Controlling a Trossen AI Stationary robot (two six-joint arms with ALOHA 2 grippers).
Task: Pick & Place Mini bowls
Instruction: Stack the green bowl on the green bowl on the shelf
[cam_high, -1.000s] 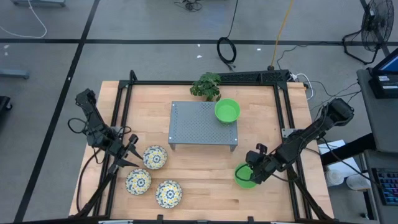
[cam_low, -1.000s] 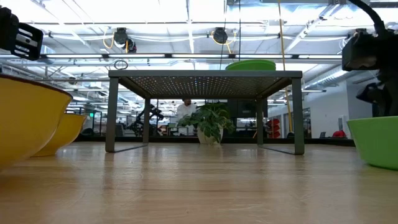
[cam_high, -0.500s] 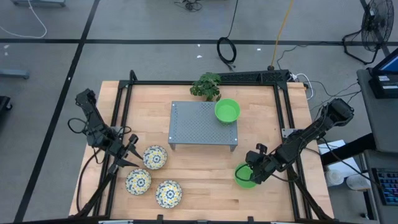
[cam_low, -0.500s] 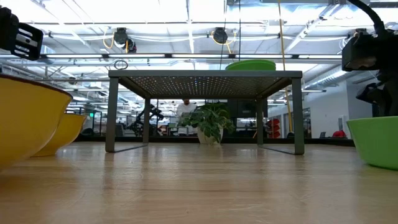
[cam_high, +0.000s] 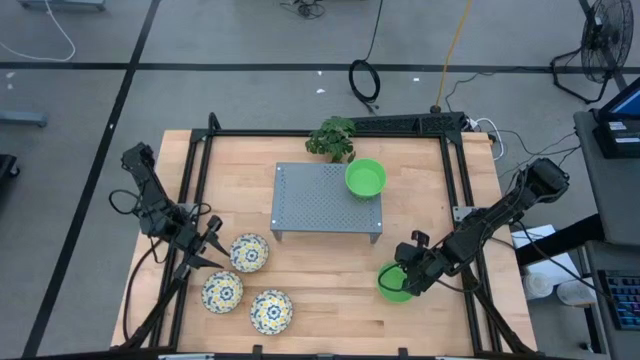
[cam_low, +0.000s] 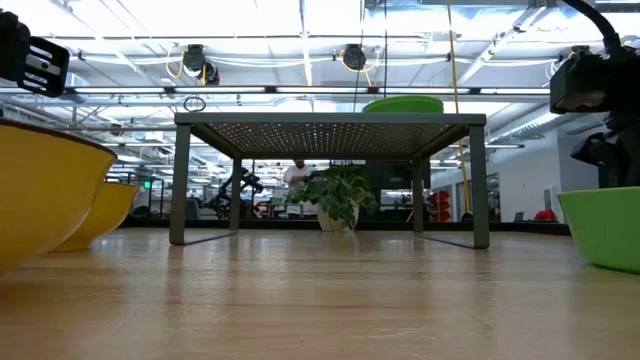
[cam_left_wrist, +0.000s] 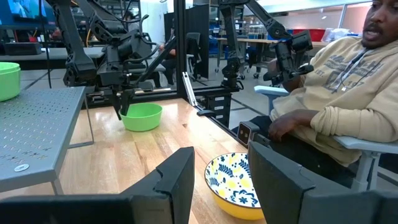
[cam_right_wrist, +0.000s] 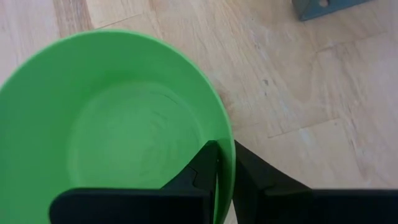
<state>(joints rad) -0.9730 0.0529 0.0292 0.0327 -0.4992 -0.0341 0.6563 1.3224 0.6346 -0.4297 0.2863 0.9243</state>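
A bright green mini bowl (cam_high: 391, 284) is on the table's near right, with my right gripper (cam_high: 407, 276) shut on its rim. A second green bowl (cam_high: 365, 178) stands on the right end of the grey perforated stand (cam_high: 315, 200). Three floral bowls (cam_high: 249, 252) (cam_high: 222, 291) (cam_high: 271, 311) rest on the wood at the near left. My left gripper (cam_high: 207, 253) is open and level just left of them, touching nothing; in the left wrist view one floral bowl (cam_left_wrist: 234, 185) lies ahead of its fingers. My right gripper pinches the green bowl's rim (cam_right_wrist: 222, 163) on the side toward the table's far edge. One finger (cam_right_wrist: 200, 173) is inside the bowl and one (cam_right_wrist: 252, 175) outside. The fingers slant down from the right. In the left wrist view the bowl (cam_left_wrist: 142, 116) looks upright with its base on the wood.
A small potted plant (cam_high: 333, 138) stands behind the stand at the table's far edge. A black frame (cam_high: 330, 131) runs round the table. A seated person (cam_left_wrist: 339, 93) shows beyond the table's near side in the left wrist view. Bare wood lies between the floral bowls and the held bowl.
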